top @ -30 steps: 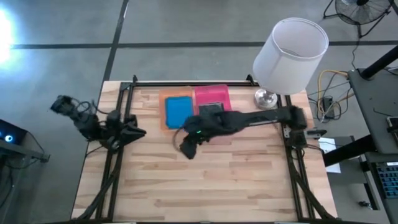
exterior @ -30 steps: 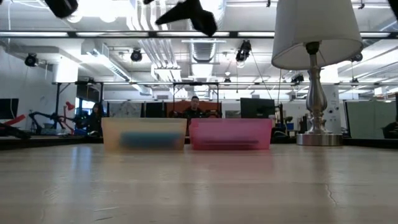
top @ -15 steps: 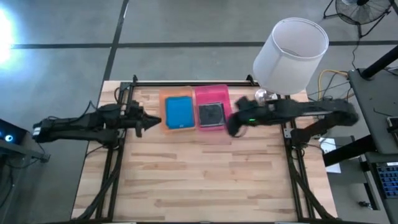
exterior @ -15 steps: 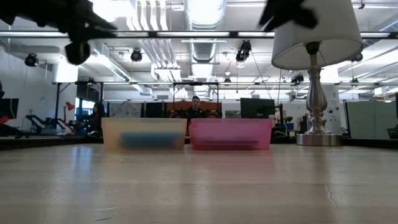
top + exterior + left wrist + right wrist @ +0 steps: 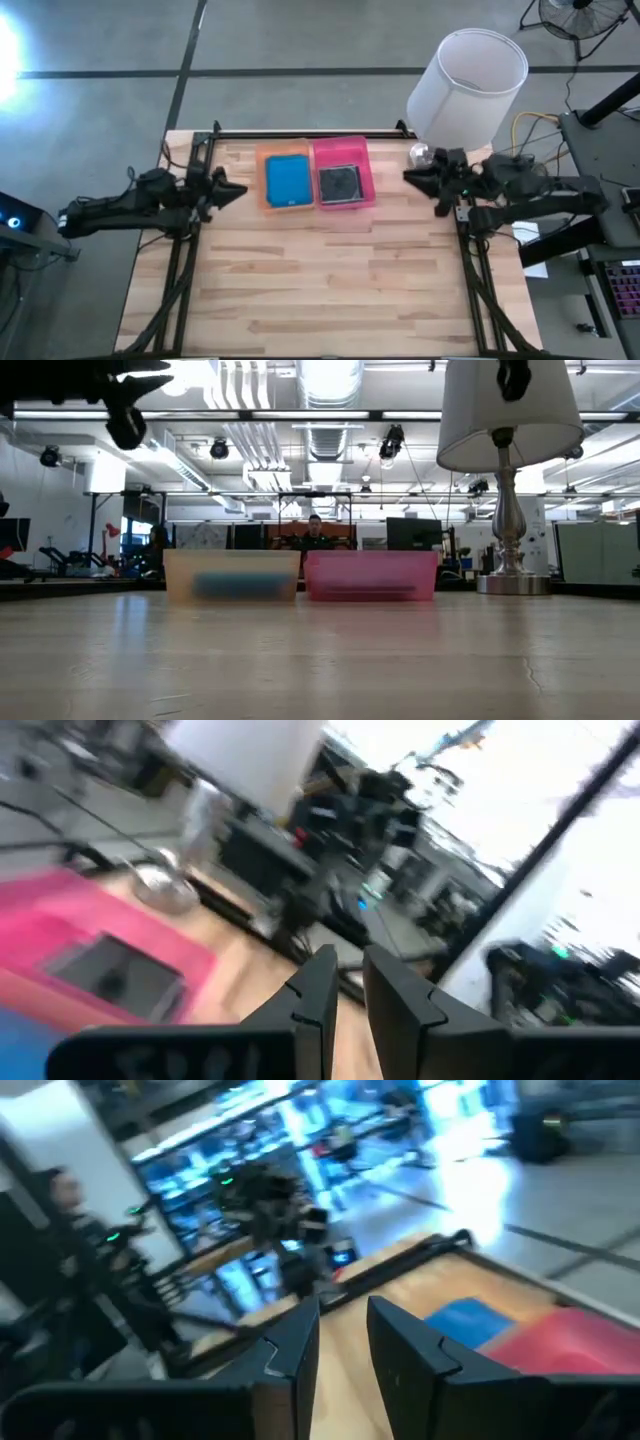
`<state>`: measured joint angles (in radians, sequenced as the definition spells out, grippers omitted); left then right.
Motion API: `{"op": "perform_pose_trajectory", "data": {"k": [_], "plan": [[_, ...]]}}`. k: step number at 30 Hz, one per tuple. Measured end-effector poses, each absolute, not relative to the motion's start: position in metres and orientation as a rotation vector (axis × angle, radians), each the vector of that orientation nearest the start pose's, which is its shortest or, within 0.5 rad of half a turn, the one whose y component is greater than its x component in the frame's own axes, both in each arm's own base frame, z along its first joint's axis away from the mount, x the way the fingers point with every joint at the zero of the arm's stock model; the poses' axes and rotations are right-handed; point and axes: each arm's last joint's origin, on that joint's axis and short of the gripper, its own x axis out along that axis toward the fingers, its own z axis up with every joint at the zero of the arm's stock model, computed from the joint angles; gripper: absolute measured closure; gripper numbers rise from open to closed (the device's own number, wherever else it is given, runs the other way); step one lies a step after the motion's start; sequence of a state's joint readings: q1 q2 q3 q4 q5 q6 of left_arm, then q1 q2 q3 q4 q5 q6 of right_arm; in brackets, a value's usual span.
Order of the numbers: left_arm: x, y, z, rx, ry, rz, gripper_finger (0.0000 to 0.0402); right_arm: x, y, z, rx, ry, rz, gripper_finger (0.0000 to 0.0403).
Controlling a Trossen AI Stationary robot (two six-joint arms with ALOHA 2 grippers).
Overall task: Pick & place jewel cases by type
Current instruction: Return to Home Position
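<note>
An orange tray (image 5: 264,185) holds a bright blue jewel case (image 5: 287,180). Beside it a pink tray (image 5: 341,150) holds a dark grey jewel case (image 5: 341,184), which lies flat on the tray floor. My left gripper (image 5: 238,190) hovers left of the orange tray, high above the table (image 5: 125,425), shut and empty (image 5: 348,988). My right gripper (image 5: 410,177) hangs right of the pink tray near the lamp, also shut and empty (image 5: 343,1335). The left wrist view shows the dark case (image 5: 110,970). The right wrist view shows the blue case (image 5: 468,1320).
A table lamp with a white shade (image 5: 467,75) and a silver base (image 5: 512,582) stands at the table's far right corner, close to my right arm. Both trays sit at the far edge. Bare wooden tabletop (image 5: 320,280) stretches toward the near edge.
My right gripper has drawn back from above the table's middle, past the pink tray, toward the right edge beside the lamp. My left arm has stretched out from its folded pose toward the orange tray, then eased back a little to the left. The cases have stayed put.
</note>
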<state>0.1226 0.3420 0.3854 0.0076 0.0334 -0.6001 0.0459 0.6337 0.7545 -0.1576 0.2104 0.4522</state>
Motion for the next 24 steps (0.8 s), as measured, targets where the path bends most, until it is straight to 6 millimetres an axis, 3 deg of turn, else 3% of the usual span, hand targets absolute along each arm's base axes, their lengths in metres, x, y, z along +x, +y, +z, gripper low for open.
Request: {"op": "perform_pose_trajectory", "data": {"k": [2,5,10,13,20,24], "plan": [[0.111,0.011,0.254,-0.583,-0.106,0.007,0.0367,0.135,0.000,0.320,0.434,-0.028,-0.107,0.0322],[0.111,0.010,0.235,-0.571,-0.147,-0.044,0.0367,0.124,0.000,0.301,0.399,-0.161,-0.024,0.0326],[0.110,0.010,0.208,-0.592,-0.186,-0.077,0.0367,0.111,0.000,0.257,0.399,-0.207,0.011,0.0330],[0.108,0.009,0.200,-0.583,-0.209,-0.088,0.0367,0.101,0.000,0.245,0.386,-0.318,0.028,0.0329],[0.106,0.009,0.185,-0.579,-0.159,-0.069,0.0367,0.090,-0.001,0.211,0.351,-0.390,0.032,0.0323],[0.106,0.009,0.182,-0.571,-0.134,-0.056,0.0367,0.092,-0.001,0.199,0.350,-0.348,0.021,0.0327]]}}
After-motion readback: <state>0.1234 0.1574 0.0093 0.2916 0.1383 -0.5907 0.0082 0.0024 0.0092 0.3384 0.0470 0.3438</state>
